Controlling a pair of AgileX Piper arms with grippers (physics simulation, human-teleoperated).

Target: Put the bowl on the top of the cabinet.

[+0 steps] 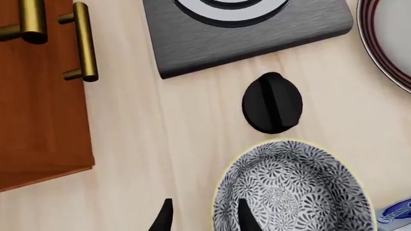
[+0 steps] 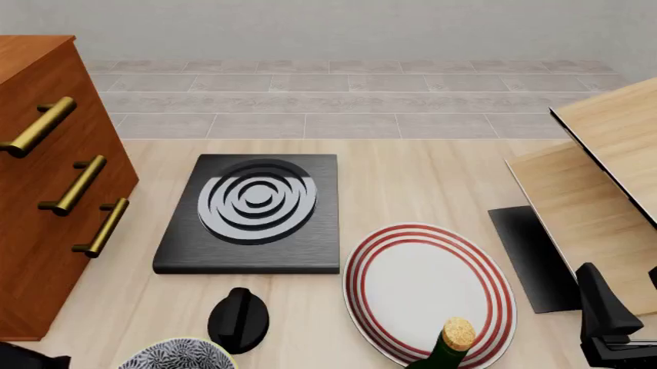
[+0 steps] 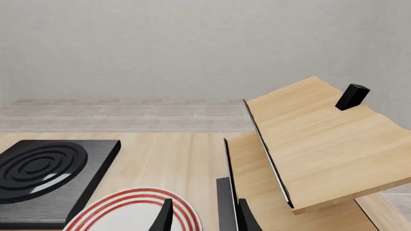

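Note:
The bowl (image 1: 292, 190), small with a white rim and a dark speckled pattern, sits on the table and shows at the bottom edge of the front view (image 2: 180, 355). My left gripper (image 1: 205, 219) is open just above it. One fingertip (image 1: 247, 216) is over the bowl's inside and the other is outside its rim. The cabinet (image 2: 46, 207), reddish-brown with brass bar handles, stands at the far left; its front shows in the left wrist view (image 1: 38, 120). My right gripper (image 3: 205, 219) is open with nothing in it, low at the right near the plate and the boards.
A black knob-like lump (image 2: 238, 317) lies just beyond the bowl. Behind it is a black hotplate (image 2: 255, 211). A white plate with red rings (image 2: 426, 288) and a corked green bottle (image 2: 447, 347) are to the right. Pale wooden boards (image 2: 605, 177) and a black mat (image 2: 534, 257) fill the right side.

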